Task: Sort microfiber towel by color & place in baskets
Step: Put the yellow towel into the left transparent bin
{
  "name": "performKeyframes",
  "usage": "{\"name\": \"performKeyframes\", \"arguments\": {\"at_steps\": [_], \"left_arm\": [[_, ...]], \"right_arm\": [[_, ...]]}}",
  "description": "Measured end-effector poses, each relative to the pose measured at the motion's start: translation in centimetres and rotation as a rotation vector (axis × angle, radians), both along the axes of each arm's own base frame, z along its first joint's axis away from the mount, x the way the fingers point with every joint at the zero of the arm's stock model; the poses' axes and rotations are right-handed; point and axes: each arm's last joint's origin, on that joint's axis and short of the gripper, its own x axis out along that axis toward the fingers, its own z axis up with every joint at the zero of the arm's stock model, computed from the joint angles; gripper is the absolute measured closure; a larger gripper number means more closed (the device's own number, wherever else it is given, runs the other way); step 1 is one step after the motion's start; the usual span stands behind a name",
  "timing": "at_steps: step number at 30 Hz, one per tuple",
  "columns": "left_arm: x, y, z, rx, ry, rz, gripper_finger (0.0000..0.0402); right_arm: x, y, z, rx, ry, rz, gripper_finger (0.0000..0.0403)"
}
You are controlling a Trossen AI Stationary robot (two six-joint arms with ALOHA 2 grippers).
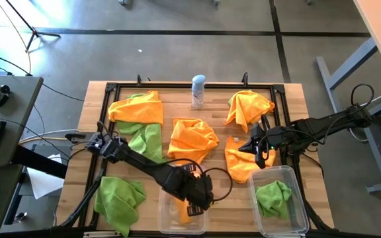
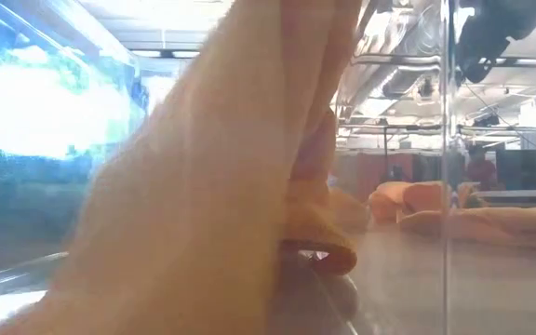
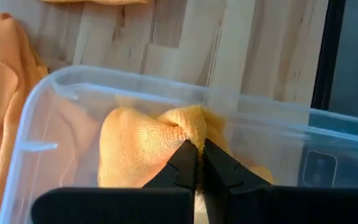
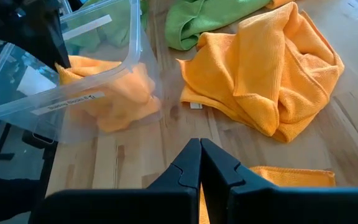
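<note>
My left gripper (image 3: 196,144) is shut on an orange microfiber towel (image 3: 143,144) over the clear basket (image 1: 170,221) at the table's near middle. In the low view this towel (image 2: 203,186) fills most of the picture behind the basket's clear wall. The second basket (image 1: 295,225), at the near right, holds a green towel (image 1: 273,197). Above another orange towel (image 1: 238,165) hovers my right gripper (image 1: 247,147), which is shut (image 4: 199,146) on nothing. More orange towels (image 1: 192,139) and green towels (image 1: 119,198) lie crumpled on the wood. My left gripper pinches a bunched-up fold (image 3: 188,123) at the top of the orange towel between its two fingertips. The fingers come from above, slanting down. The towel hangs below them, its lower part (image 4: 114,102) down inside the basket.
A white-and-blue spray can (image 1: 198,91) stands at the far middle. Orange towels lie at the far left (image 1: 137,109) and far right (image 1: 249,106), and a green one (image 1: 145,139) lies left of centre. A black frame (image 1: 177,86) runs along the table's edges.
</note>
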Motion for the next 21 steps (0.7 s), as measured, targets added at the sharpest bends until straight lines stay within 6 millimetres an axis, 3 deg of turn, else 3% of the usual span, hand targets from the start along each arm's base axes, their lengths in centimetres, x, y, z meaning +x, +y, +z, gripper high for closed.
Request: {"name": "performKeyframes", "arguments": {"at_steps": [10,17,21], "left_arm": [[-2.5,0.1,1.3,-0.063,0.132,0.142,0.0401],[-2.8,-0.2,1.2,-0.176,0.204,0.168,0.0400],[-3.1,-0.5,1.2,-0.201,0.240,0.178,0.0377]], "right_arm": [[-0.1,0.0,-0.2,-0.002,0.026,0.009,0.0403],[-0.1,0.0,-0.2,0.003,0.025,0.011,0.0403],[-0.1,0.0,-0.2,0.003,0.025,0.011,0.0403]]}}
